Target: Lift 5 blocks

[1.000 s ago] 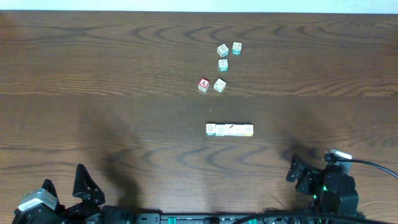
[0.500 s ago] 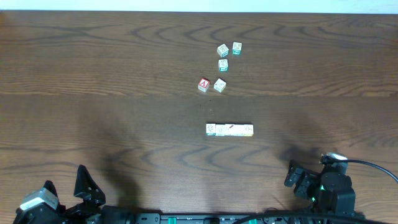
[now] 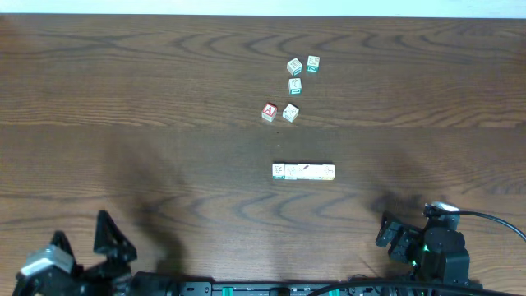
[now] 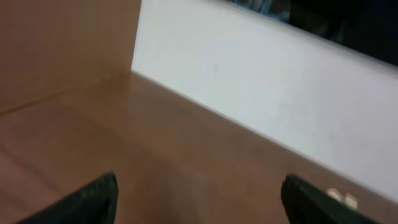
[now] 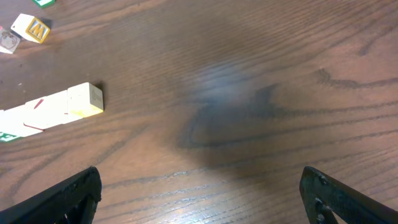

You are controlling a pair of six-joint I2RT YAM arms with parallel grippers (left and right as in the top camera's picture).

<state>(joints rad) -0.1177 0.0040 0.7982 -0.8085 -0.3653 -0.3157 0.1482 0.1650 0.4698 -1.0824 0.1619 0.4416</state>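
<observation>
The blocks lie end to end in a short row of pale cubes near the table's middle; one top face carries a reddish stroke. The row's right end shows at the left edge of the right wrist view. My left gripper is at the front left corner, far from the row, open and empty. In its own view only bare wood lies between the fingers. My right gripper sits at the front right, nearer than the row and to its right, open with nothing between the fingers.
A loose cluster of cubes lies farther back: a red "A" cube, a pale one beside it and three more behind. The dark wooden table ends at a white wall.
The left gripper has slid slightly away from the front edge. The right arm drew back a little toward the front. The blocks have not moved.
</observation>
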